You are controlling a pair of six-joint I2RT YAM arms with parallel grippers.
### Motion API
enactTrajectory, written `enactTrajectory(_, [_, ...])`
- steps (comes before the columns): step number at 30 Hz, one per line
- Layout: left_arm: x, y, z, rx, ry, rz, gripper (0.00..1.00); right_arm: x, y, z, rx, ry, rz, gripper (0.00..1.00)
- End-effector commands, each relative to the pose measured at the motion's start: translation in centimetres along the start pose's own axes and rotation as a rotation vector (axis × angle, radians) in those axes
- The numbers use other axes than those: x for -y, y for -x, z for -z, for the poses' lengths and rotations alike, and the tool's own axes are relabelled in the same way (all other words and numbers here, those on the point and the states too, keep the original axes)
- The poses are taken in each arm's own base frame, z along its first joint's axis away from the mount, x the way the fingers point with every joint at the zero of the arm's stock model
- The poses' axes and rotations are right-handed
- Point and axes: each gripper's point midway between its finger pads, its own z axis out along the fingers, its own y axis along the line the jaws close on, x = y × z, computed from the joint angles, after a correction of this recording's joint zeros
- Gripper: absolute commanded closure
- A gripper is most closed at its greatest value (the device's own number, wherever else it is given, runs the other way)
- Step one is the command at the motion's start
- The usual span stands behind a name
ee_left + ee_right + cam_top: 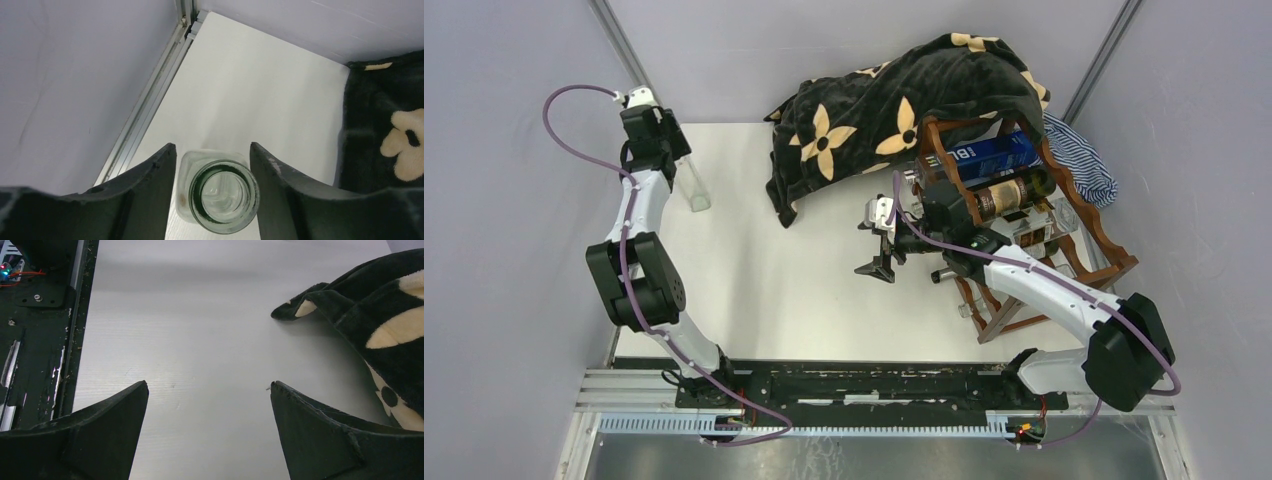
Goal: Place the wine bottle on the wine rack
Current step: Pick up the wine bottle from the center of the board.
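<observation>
- The clear glass wine bottle (225, 196) is standing upright at the far left of the white surface (754, 270), close to its left edge. It is well apart from the dark reddish-brown wooden wine rack (1114, 255) on the right.
- The left tool (212, 147) is hanging over the bottle, about half-wide, with its black fingers (150, 190) sitting either side of the open mouth. A gap is showing on one side, so we are judging the bottle not yet gripped.
- The right tool (209, 385) is hovering wide and empty over bare surface, just in front of the rack.
- Risk: the mouth is sitting off-centre between the fingers, so one finger may be meeting the glass first and tipping the bottle toward the nearby edge.
- Risk: smooth glass held only at the neck may be slipping or swinging on the long carry across.
- Risk: the right arm is lying across the front of the rack, so the two arms may be colliding there.
- Risk: the black blanket with cream flower shapes (874, 110) is lying against the rack's back end and may be snagging the bottle. The cradles we are seeing are already holding a blue box (994, 157) and a dark bottle with a brown label (1009, 197).
- Writing: white letters are showing on the blue box, possibly starting "BL", but they are too small for us to be reading. The wine bottle is showing no label.
</observation>
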Motion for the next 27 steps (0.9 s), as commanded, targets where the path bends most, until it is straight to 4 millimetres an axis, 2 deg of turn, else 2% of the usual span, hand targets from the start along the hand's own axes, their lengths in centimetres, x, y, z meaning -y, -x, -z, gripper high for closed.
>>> enactTrajectory(1, [0.1,3.7,0.1,0.101,0.014,0.000,0.40,0.2,0.9,-0.4,0.033,0.015,0.026,0.02])
enactTrajectory(4, [0.3,3.7,0.1,0.102,0.013,-0.006,0.42,0.1,0.8,-0.5,0.030,0.020,0.025,0.02])
enactTrajectory(7, [0.7,4.0,0.2,0.107,-0.001,-0.009,0.68,0.1,0.6,-0.5,0.027,0.021,0.024,0.02])
enactTrajectory(10, [1.1,4.4,1.0,0.119,-0.016,-0.010,0.89,0.0,0.5,-0.6,0.023,0.023,0.028,0.02])
enactTrajectory(12, [1.2,4.9,2.2,0.136,-0.022,0.008,0.98,0.0,0.5,-0.6,0.024,0.028,0.032,0.02])
enactTrajectory(14, [1.4,5.7,4.1,0.167,-0.041,0.042,0.98,-0.3,0.7,-0.5,0.035,0.047,0.041,0.02])
enactTrajectory(18, [2.4,7.0,9.4,0.205,-0.118,0.123,0.98,-1.5,1.6,-0.4,0.074,0.107,0.055,0.02])
enactTrajectory(21, [3.8,6.7,13.7,0.196,-0.222,0.171,0.98,-2.4,2.1,-0.2,0.102,0.155,0.063,0.02])
enactTrajectory(23, [4.7,5.5,16.0,0.165,-0.289,0.210,0.98,-2.9,2.4,-0.2,0.118,0.184,0.066,0.02])
enactTrajectory(27, [8.0,1.4,20.2,0.059,-0.511,0.313,0.98,-4.2,3.1,0.1,0.158,0.257,0.068,0.02])
